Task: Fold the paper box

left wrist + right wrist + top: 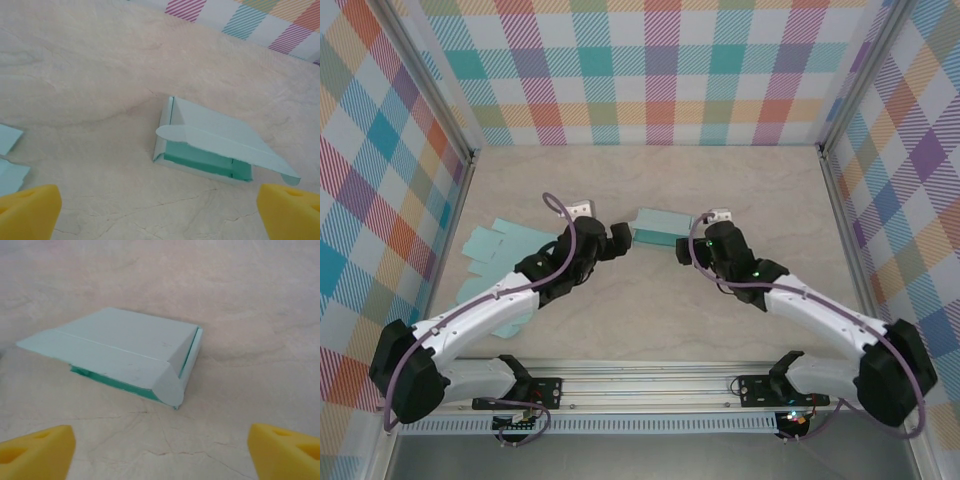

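The paper box (658, 228) is pale teal and lies folded on the table between my two grippers. Its lid flap (225, 142) stands slightly raised, with the darker teal inside showing beneath it. My left gripper (620, 238) is just left of the box, open, with the box (210, 135) a little beyond its yellow fingertips (35, 210). My right gripper (688, 248) is just right of it, also open. From the right wrist, the box (125, 342) lies ahead of the empty gap between the pads (280, 450). Neither gripper touches the box.
Several flat teal paper sheets (492, 246) lie on the left of the table, their corners showing in the left wrist view (7, 160). Plaid walls (640, 70) close the table on three sides. A metal rail (640, 385) runs along the near edge.
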{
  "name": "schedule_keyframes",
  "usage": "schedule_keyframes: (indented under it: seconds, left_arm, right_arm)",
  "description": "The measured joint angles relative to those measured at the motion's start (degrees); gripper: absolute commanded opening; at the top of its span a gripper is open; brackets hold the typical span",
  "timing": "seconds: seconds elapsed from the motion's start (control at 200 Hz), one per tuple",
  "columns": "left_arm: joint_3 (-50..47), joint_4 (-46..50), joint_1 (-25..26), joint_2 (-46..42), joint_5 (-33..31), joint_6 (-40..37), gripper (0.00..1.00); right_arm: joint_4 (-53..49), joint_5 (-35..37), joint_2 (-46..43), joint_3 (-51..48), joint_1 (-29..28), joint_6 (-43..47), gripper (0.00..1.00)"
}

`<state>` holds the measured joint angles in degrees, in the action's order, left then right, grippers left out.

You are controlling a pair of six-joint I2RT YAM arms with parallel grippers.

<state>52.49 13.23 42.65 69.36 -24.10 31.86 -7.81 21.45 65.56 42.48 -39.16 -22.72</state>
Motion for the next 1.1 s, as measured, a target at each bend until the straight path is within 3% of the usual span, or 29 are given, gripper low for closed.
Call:
schedule_keyframes:
  seconds: [0.305,0.62,0.87,1.105]
  left_arm:
    - [16.0,9.3,-3.9,12.3,-0.9,-4.4,1.0]
    - [26.3,11.6,-9.5,27.3,5.4,-6.2,1.0]
    - [32.6,13.5,-10.1,37.5,8.7,-6.7,0.98]
    - [33.1,13.9,-10.1,40.9,10.9,-6.7,0.97]
  right_arm:
    - [-12.2,-1.1,-1.5,9.6,1.8,-4.3,1.0]
    - [-13.5,-6.9,9.9,17.3,8.5,-5.8,1.0]
    - [-13.3,-14.5,20.4,20.7,12.9,-8.0,1.0]
    - [-13.0,-18.1,26.6,22.9,13.1,-8.2,1.0]
